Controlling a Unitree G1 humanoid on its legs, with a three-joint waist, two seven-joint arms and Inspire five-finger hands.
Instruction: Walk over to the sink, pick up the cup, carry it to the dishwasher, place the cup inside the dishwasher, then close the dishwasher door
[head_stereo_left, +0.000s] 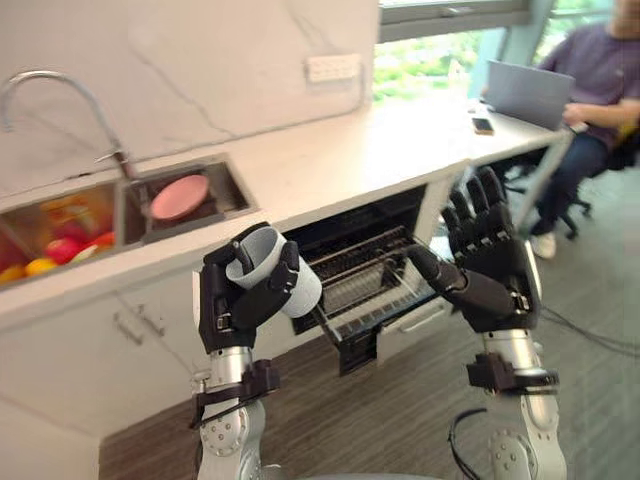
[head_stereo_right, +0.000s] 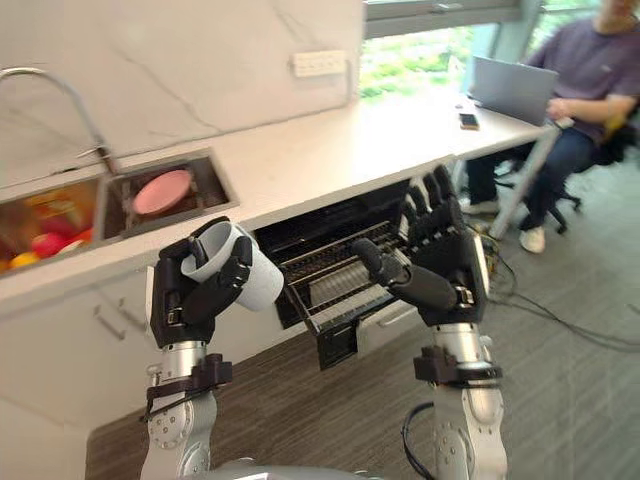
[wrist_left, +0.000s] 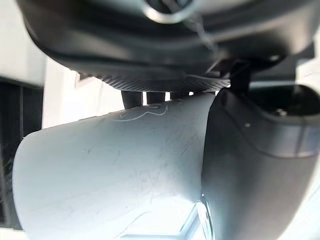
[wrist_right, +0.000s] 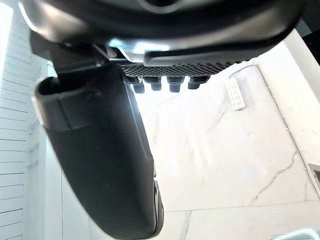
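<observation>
Left hand: the left hand is raised in front of the white cupboard fronts, its fingers and thumb curled round the cup.
Cup: the pale cup sits in that hand's grasp, tilted, its open mouth turned up and away from the dishwasher. It is in the air below the table edge, just beside the near corner of the pulled-out rack, and not inside the dishwasher.
Left wrist view: the cup's pale wall lies against the palm, with a dark finger pressed to its side.
Right hand: the right hand is held up before the dishwasher, fingers straight and spread, thumb pointing across towards the rack, holding nothing.
Dishwasher: the dishwasher under the table is open, and its wire rack sticks out.
Table: the pale table runs along a marbled wall.
Sink: the sink is set into the table; a pink plate lies in its smaller basin, under a curved tap.
Person: a seated person is at the far end of the table by a laptop.
</observation>
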